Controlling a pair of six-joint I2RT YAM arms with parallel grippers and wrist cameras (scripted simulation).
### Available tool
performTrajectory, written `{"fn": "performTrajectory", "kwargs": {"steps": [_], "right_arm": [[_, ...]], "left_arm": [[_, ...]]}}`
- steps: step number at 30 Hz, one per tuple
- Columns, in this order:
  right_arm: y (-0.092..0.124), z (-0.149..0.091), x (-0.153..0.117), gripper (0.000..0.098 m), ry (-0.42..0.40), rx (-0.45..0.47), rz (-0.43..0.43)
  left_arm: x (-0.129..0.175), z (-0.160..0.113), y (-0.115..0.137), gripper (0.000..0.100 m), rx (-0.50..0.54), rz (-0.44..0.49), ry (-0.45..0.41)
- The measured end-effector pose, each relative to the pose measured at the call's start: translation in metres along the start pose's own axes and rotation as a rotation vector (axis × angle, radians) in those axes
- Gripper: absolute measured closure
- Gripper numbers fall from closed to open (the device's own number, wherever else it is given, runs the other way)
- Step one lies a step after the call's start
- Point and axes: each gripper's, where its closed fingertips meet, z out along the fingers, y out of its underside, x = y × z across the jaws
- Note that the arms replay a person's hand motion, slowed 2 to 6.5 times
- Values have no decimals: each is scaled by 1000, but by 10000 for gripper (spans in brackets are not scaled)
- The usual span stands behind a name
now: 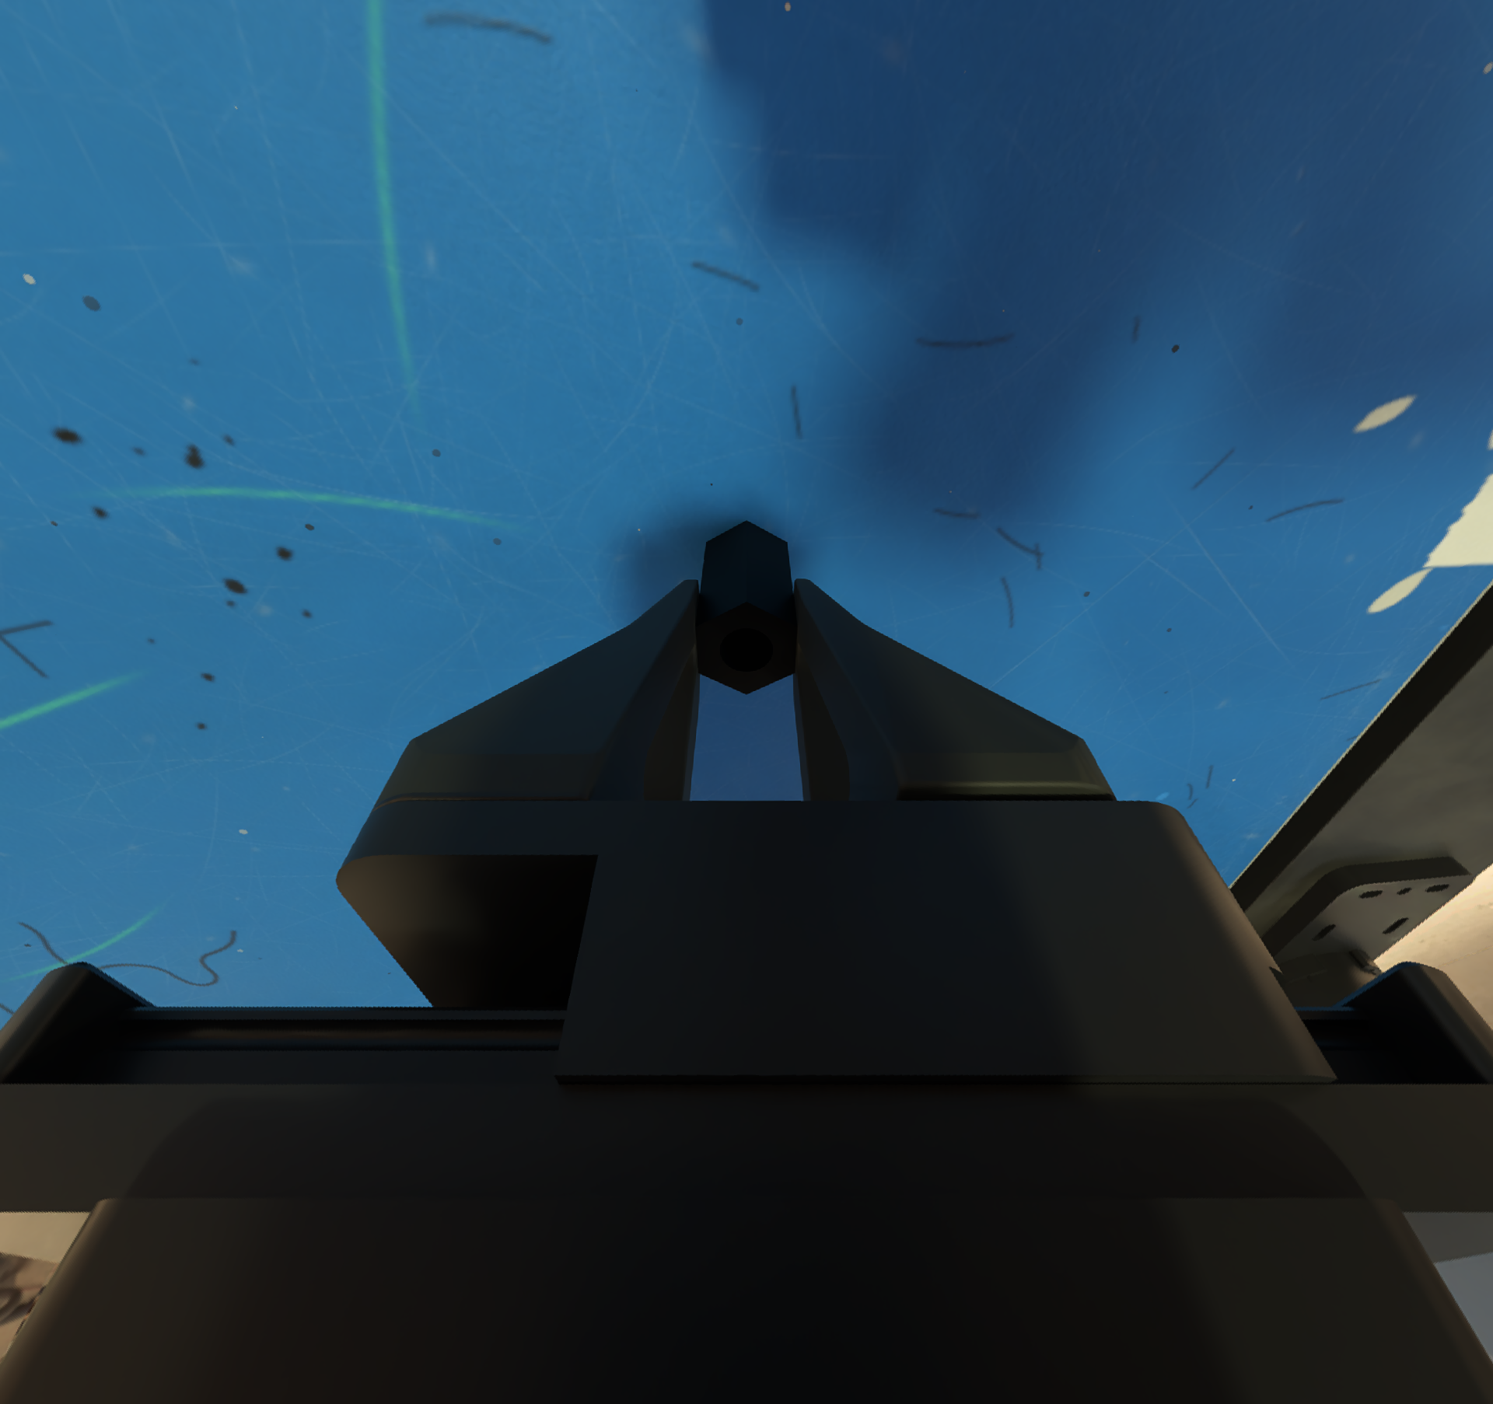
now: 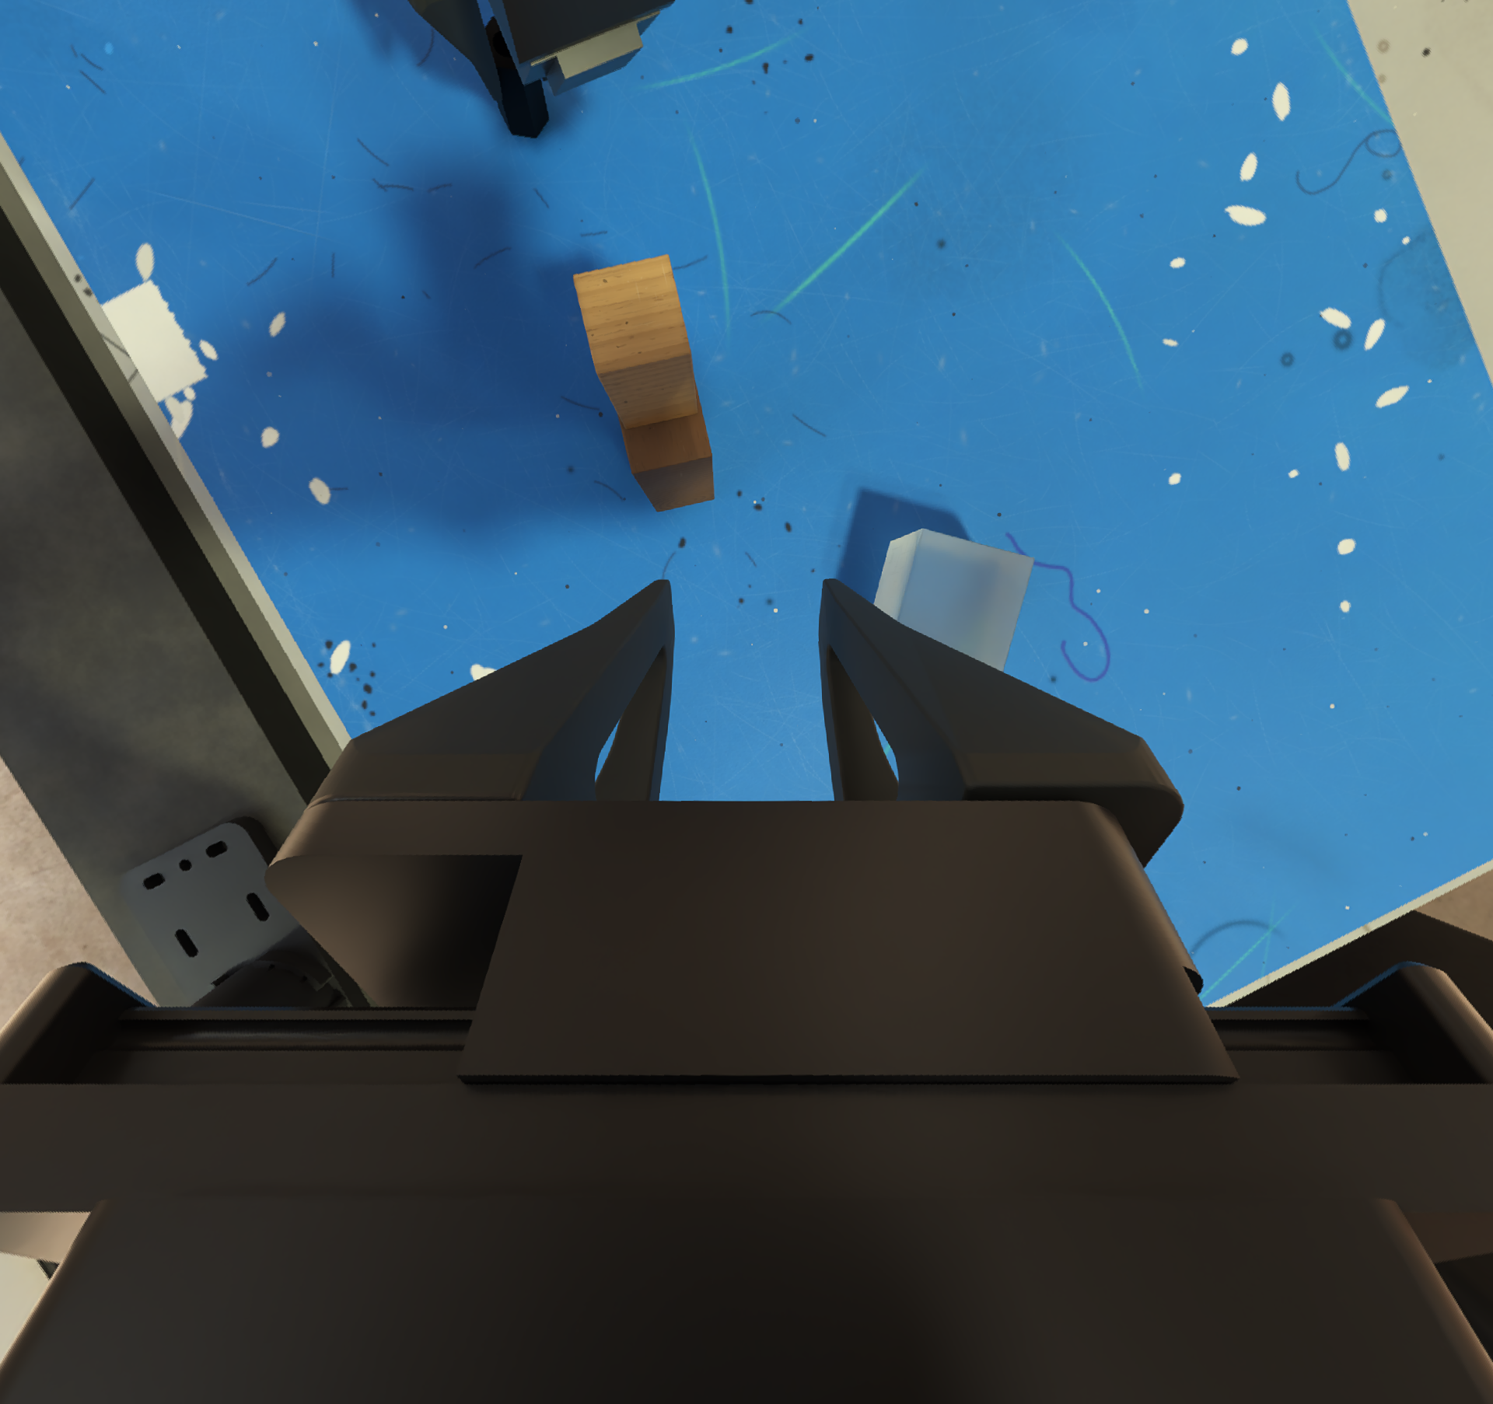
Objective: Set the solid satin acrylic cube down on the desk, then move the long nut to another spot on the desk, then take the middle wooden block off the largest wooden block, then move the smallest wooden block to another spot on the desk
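In the left wrist view my left gripper [image 1: 746, 588] is shut on the long nut [image 1: 746, 570], a dark hexagonal piece with a round bore. The nut's far end points at the blue desk [image 1: 404, 234], and a tight dark shadow surrounds it. In the right wrist view my right gripper [image 2: 746, 583] is open and empty above the desk [image 2: 1050, 275]. The satin acrylic cube [image 2: 957, 594], pale and frosted, rests on the desk just right of my right finger, partly hidden by it. The wooden blocks [image 2: 646, 372] form one stepped stack ahead of my fingers. The left gripper [image 2: 521, 93] shows far ahead, pointing down.
The desk's edge and a dark frame rail [image 2: 121, 477] run along the left, with a grey mounting bracket [image 2: 202, 905] below. The desk's other edges [image 2: 1389, 32] show at the top right and the lower right. In the left wrist view the desk edge [image 1: 1373, 735] lies at the right.
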Motion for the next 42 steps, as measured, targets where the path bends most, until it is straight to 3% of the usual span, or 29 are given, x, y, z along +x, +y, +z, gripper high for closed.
{"fn": "performTrajectory", "kwargs": {"steps": [29, 34, 42], "right_arm": [[5, 9, 0, 675, -17, 6, 11], [5, 10, -1, 674, -19, 6, 10], [5, 10, -2, 674, -21, 6, 7]], "left_arm": [[0, 0, 1, 810, 58, -3, -21], [-2, -3, 1, 680, 71, -3, -38], [-2, -17, -3, 608, 126, -9, -61]]}}
